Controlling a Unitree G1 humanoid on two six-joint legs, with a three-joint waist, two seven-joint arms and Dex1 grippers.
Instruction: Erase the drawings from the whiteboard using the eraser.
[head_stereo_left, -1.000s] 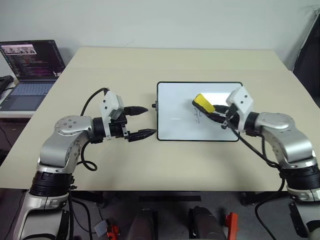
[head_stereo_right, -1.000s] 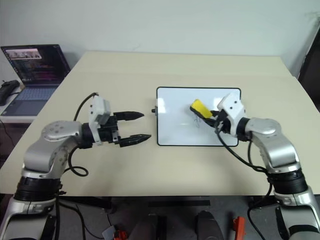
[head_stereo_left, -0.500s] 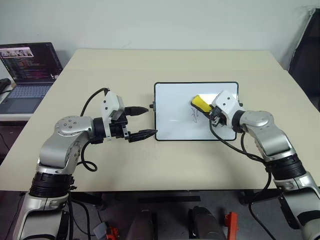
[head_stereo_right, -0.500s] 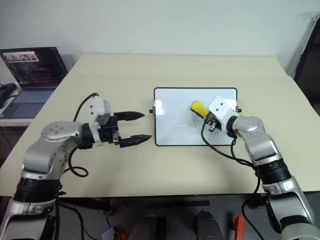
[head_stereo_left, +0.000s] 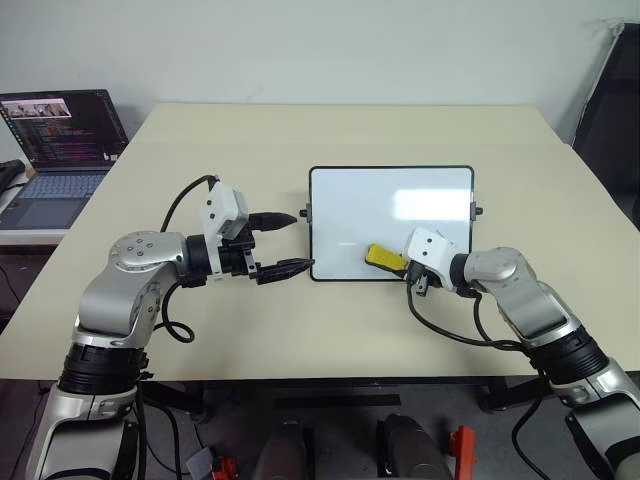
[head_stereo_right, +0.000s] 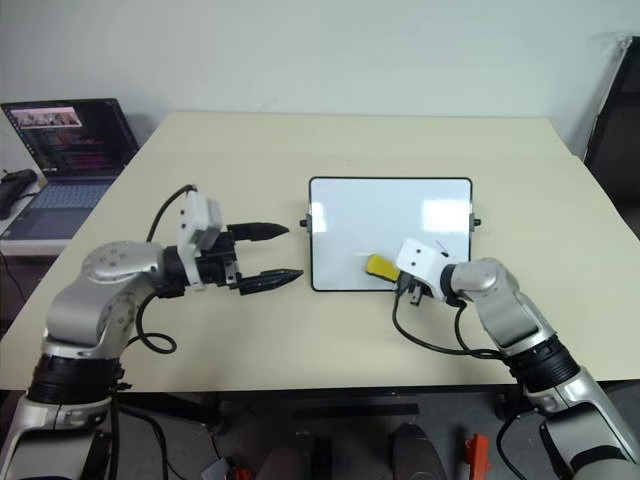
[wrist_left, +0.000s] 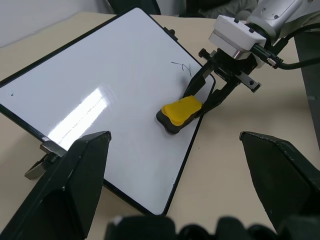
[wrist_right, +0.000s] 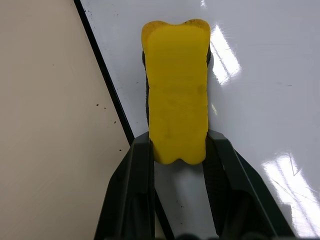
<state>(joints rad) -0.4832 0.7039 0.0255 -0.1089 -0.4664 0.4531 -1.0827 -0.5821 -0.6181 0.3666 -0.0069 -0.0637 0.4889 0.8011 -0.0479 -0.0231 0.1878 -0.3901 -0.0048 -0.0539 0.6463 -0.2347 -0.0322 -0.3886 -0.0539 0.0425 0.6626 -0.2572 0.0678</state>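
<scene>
Mostly the drawings (wrist_left: 181, 66) are hard to make out: the left wrist view catches just one thin dark scribble near the board's edge, beside the right arm's white camera module (wrist_left: 235, 36), while from the head views the whiteboard (head_stereo_left: 350, 205) reads as plain glossy white with a pale glare patch (head_stereo_left: 432, 204). The right gripper (head_stereo_left: 398, 262) is largely covered by that white module in the head views, so its fingers show best from the wrist cameras.

The right arm reaches forward and to the left, forearm low over the bench (head_stereo_left: 300, 320), gripper tilted down toward the near edge of the whiteboard. Its jaws are clamped on the eraser (head_stereo_left: 385, 257), a yellow block with a dark underside (the felt side faces the board), which lies on the white surface just inside the dark frame at the near edge. In the right wrist view the two black fingers (wrist_right: 132, 190) hug the eraser's near end from either side.

The left arm is bent across the bench, its gripper (head_stereo_left: 283, 243) pointing roughly level toward the whiteboard's left edge, close to the small black side knob (head_stereo_left: 304, 213) but apart from it. Its jaws stand spread, holding nothing.

A laptop (head_stereo_left: 55, 140) sits on a separate surface to the far left, cut off by the picture's edge.
</scene>
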